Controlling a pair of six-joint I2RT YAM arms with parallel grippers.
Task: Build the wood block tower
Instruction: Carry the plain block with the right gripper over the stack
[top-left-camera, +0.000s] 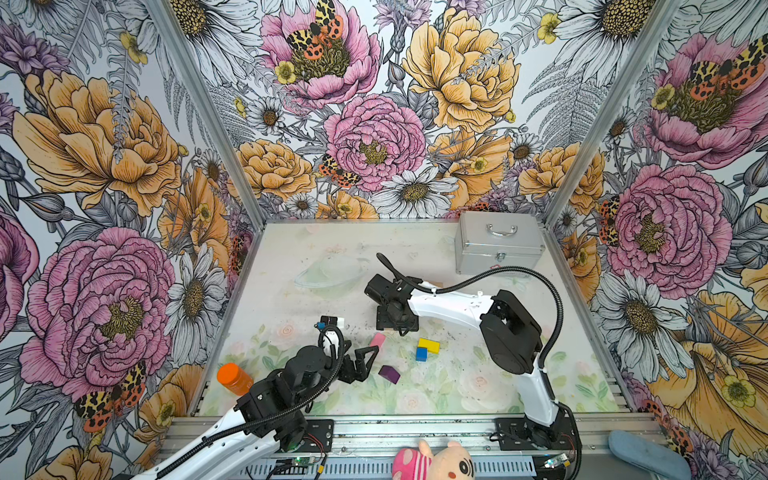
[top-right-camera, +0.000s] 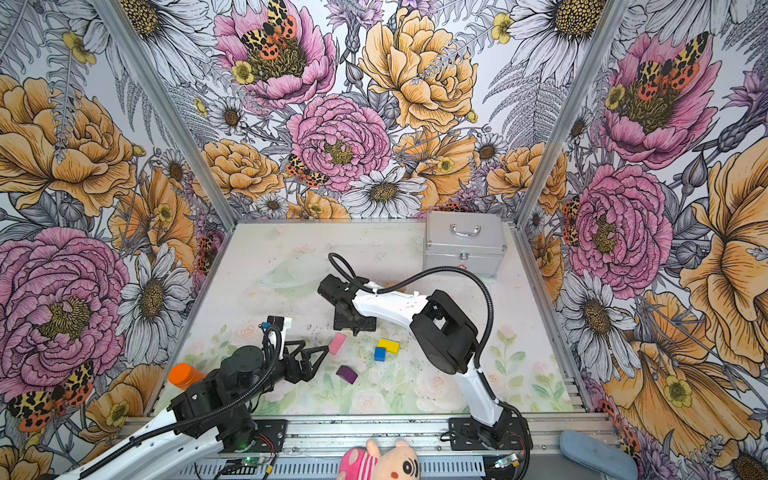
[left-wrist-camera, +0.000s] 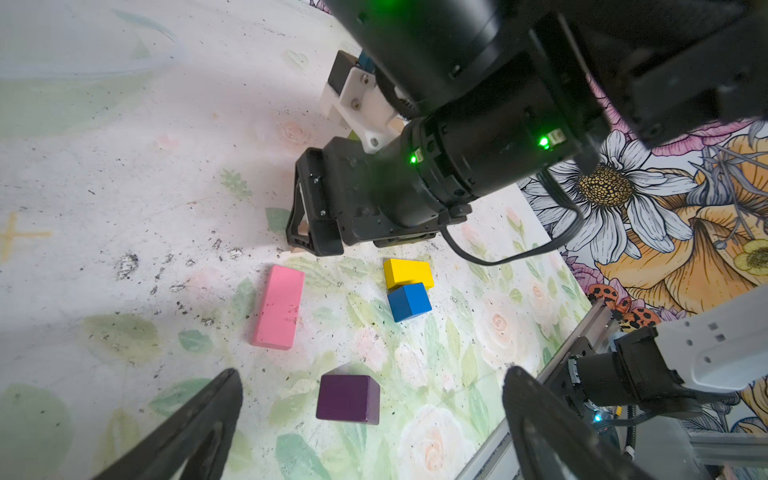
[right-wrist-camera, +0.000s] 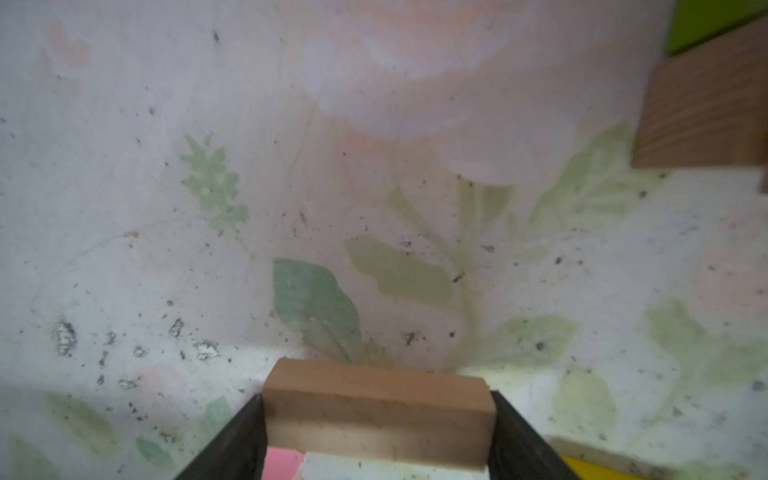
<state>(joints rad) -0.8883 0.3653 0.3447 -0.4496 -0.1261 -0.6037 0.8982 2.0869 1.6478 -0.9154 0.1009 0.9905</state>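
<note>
My right gripper (right-wrist-camera: 376, 415) is shut on a plain tan wood block (right-wrist-camera: 376, 409), gripped at its two ends just above the mat. In both top views this gripper (top-left-camera: 395, 326) points straight down at mid-table and hides the block. Another tan block (right-wrist-camera: 706, 116) and a green piece (right-wrist-camera: 706, 20) lie at the edge of the right wrist view. Pink (top-left-camera: 377, 340), yellow (top-left-camera: 429, 344), blue (top-left-camera: 421, 354) and purple (top-left-camera: 389, 374) blocks lie loose on the mat. My left gripper (left-wrist-camera: 374, 374) is open and empty, just short of the purple block (left-wrist-camera: 348, 398). The tower is out of view.
A silver metal case (top-left-camera: 498, 243) stands at the back right. An orange-capped bottle (top-left-camera: 235, 378) lies by the left wall beside the left arm. A plush toy (top-left-camera: 432, 461) sits on the front rail. The right arm's forearm spans the mat's middle.
</note>
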